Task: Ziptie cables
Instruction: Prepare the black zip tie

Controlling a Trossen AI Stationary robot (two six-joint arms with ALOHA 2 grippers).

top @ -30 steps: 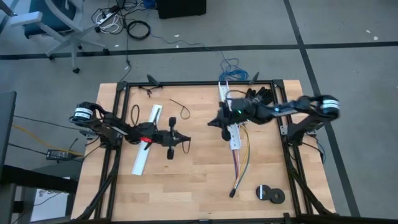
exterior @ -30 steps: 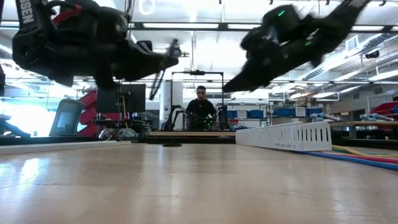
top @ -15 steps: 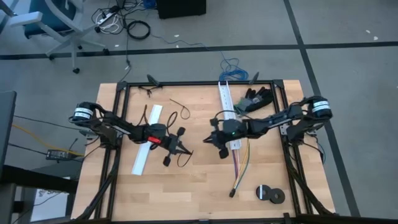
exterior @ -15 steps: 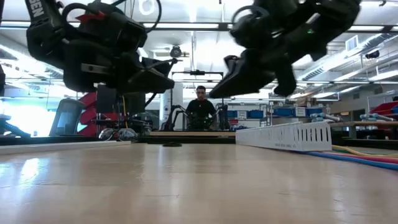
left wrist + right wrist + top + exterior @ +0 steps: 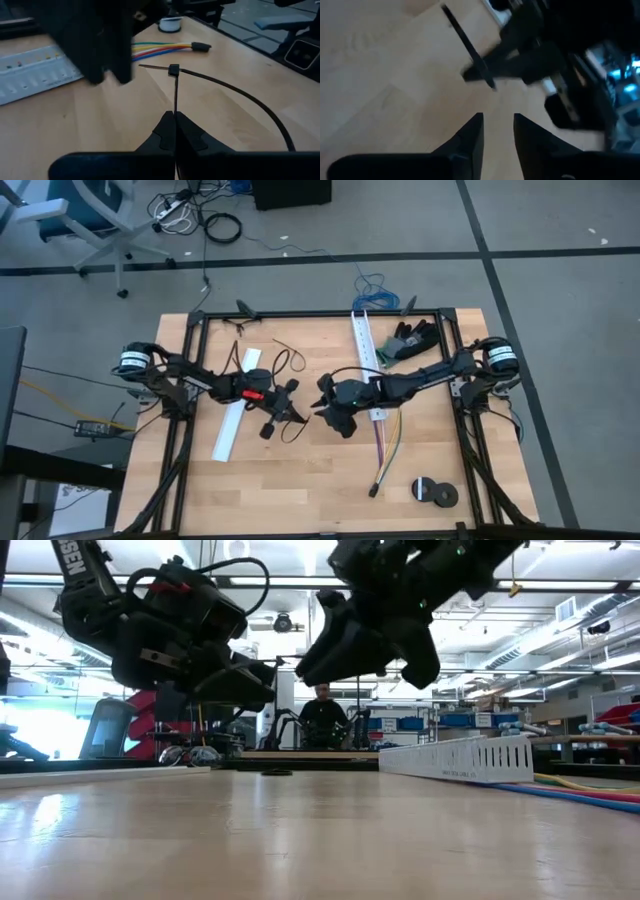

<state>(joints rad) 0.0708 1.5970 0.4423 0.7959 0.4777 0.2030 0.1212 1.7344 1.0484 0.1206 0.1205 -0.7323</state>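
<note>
My left gripper sits mid-table, shut on a black ziptie bent into a loop, its small square head ahead of the fingertips. My right gripper is open, a short way to the right of it, pointing at the left gripper; in the right wrist view its fingers face the ziptie without touching it. The cables, yellow, blue and pinkish wires, lie flat on the table toward the near right, dark end nearest. Another ziptie lies loose on the table farther back. My left gripper pinches the ziptie's thin strap between its two shut fingertips, a little below the head. The strap runs straight out along the fingers to the head. The loop curves away to one side, clear of the table.
A white slotted channel lies lengthwise beside the cables; a second white channel lies under the left arm. A black tape roll sits near the right corner and dark gloves at the far right. A person sits beyond the table.
My right gripper has swept from above the white channel toward the table's left and now points at the left gripper's tips. My left gripper has moved down and slightly toward the near side and turned, carrying the looped ziptie with it.
</note>
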